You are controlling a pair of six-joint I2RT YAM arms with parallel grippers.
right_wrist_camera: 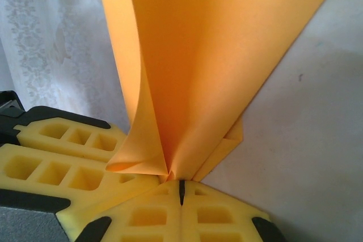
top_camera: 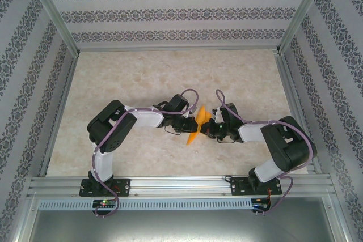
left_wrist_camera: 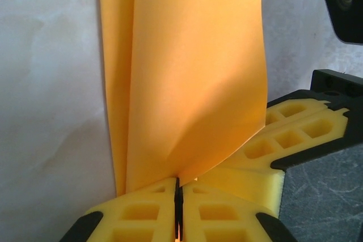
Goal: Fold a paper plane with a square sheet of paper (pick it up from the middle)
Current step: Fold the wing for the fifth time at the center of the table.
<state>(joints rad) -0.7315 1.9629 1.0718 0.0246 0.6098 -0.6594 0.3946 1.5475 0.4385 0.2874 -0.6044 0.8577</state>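
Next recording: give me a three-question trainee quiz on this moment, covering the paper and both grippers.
1. True or false: the orange paper lies flat on the table.
2. Multiple choice: of the left gripper and the right gripper, which pinches the paper? A) left alone B) right alone C) both D) neither
3. Short answer: is the paper a single flat layer, or folded into layers?

Key
1. False: it is bowed and held up between the two grippers.
2. C: each wrist view shows shut fingertips with paper caught between them.
3. Folded into layers, which come together at the fingertips.
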